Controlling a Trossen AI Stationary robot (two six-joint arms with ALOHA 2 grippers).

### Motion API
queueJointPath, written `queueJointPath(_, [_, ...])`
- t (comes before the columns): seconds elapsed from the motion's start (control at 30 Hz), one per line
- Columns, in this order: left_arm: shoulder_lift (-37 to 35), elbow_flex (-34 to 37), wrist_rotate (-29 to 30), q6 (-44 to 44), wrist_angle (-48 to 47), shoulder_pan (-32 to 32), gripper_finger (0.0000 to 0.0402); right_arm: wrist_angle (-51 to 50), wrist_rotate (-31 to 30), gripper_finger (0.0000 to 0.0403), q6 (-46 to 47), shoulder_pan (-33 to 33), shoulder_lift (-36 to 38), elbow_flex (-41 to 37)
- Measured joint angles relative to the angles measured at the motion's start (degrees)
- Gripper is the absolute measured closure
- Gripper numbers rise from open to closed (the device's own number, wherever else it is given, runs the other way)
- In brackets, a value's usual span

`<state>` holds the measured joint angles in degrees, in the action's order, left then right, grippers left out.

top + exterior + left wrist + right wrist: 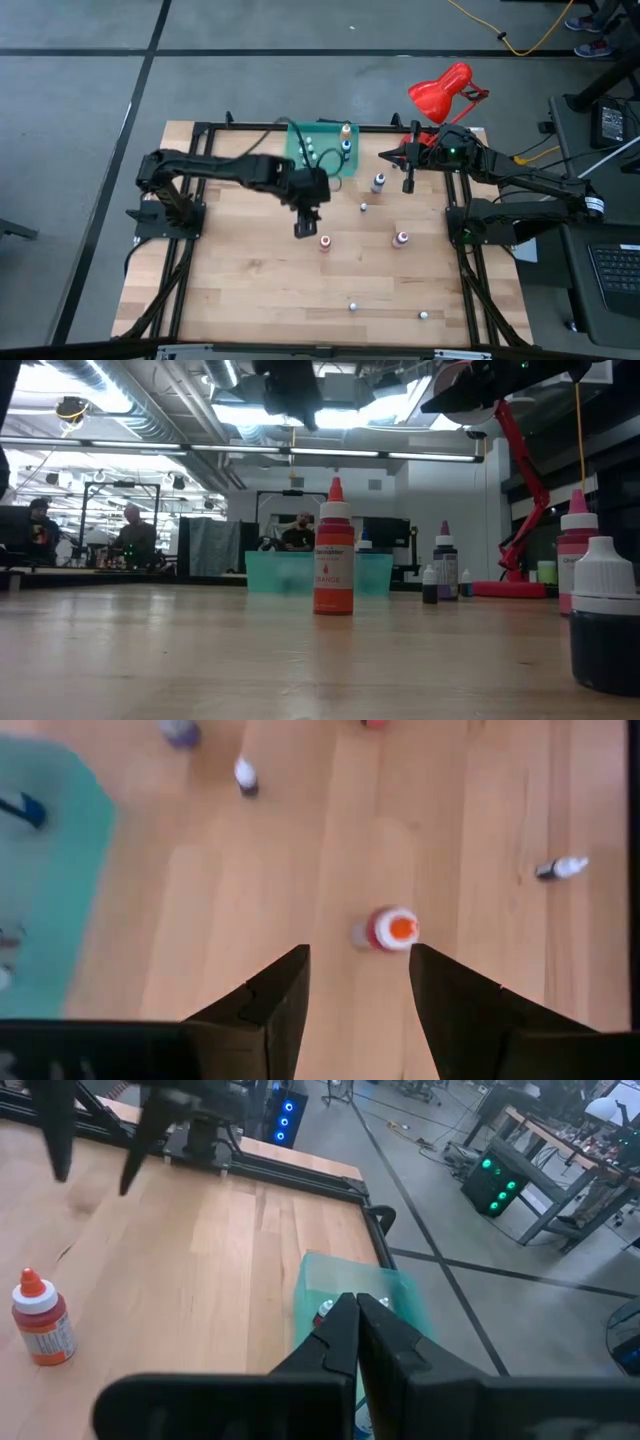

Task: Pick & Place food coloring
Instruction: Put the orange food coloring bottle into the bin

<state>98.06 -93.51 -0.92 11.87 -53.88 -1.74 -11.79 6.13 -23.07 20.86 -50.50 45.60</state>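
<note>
Orange bottle upright mid-table, apart from bin | left gripper hangs over it, fingers spread, empty | right gripper near table's far edge, fingers pressed together, empty

A wooden table carries scattered food coloring bottles and a teal bin.

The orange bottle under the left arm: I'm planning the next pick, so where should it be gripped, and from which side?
The orange bottle stands upright, cap up, with bare wood around it. Best to descend from straight above and close on the round body just below the cap. The left end effector is open, hovering nearly over it, needing only a small shift.
</note>
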Motion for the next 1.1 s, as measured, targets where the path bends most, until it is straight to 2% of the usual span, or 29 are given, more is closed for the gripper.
queueJointPath(0.23, [0.1, 8.0, 0.8, 5.3, 5.8, -5.5, 0.0234, -0.1, 0.0, 0.0391, 0.3, 0.0, 0.0, 0.0])
queueJointPath(0.47, [0.1, 12.7, 0.4, 7.4, 11.6, -8.5, 0.0197, -2.5, 0.1, 0.0391, 0.4, 0.0, 0.0, 0.0])
queueJointPath(0.77, [0.1, 21.4, 4.5, 5.6, 22.7, -7.4, 0.013, -6.7, 0.1, 0.0391, 0.3, 0.0, 0.0, 0.0])
queueJointPath(1.1, [0.2, 29.5, 2.2, 0.7, 37.7, -5.6, 0.0119, -8.0, 0.1, 0.0391, 0.2, 0.0, 0.0, 0.0])
